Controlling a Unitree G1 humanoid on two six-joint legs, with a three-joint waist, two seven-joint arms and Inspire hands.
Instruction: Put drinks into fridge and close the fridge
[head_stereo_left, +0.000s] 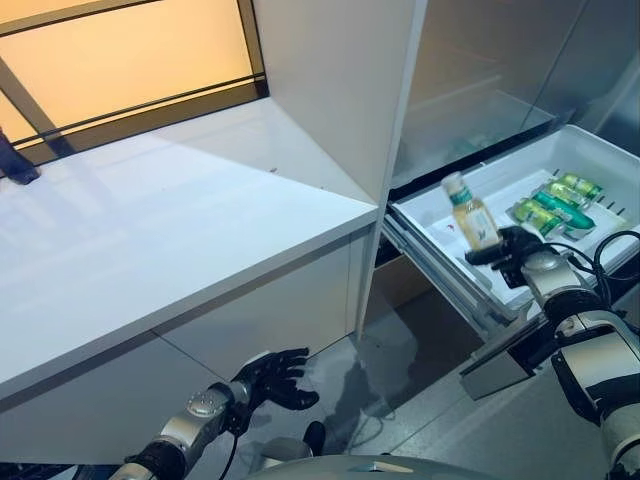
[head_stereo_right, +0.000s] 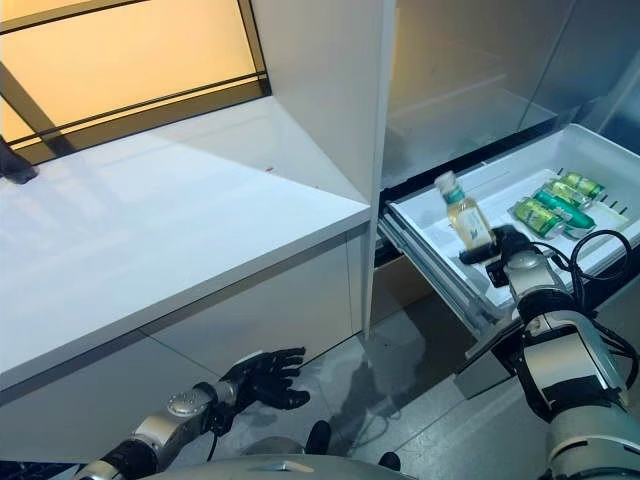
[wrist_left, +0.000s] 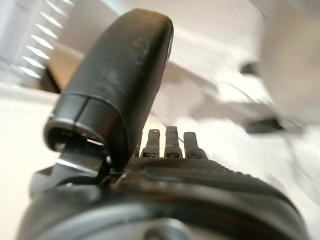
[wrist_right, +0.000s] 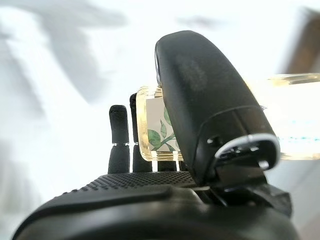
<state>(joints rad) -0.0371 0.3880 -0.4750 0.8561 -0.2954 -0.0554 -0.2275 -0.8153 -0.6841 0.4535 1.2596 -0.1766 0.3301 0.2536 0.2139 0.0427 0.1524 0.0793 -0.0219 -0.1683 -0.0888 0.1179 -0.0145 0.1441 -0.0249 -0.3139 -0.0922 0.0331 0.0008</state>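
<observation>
My right hand (head_stereo_left: 512, 250) is shut on a yellow drink bottle (head_stereo_left: 470, 212) with a white cap and a leaf label, held tilted over the open white fridge drawer (head_stereo_left: 440, 245). The bottle shows between thumb and fingers in the right wrist view (wrist_right: 155, 132). Green drinks (head_stereo_left: 555, 203) lie side by side in the drawer's far right part. The fridge's upper compartment (head_stereo_left: 470, 80) stands shut above the drawer. My left hand (head_stereo_left: 272, 378) hangs open and empty low in front of the white counter; it also shows in the left wrist view (wrist_left: 120, 100).
A white counter (head_stereo_left: 170, 230) with white cabinet fronts fills the left. A white side panel (head_stereo_left: 340, 90) stands between counter and fridge. The grey floor (head_stereo_left: 420, 400) lies below the drawer. An orange-lit window (head_stereo_left: 120, 50) is behind the counter.
</observation>
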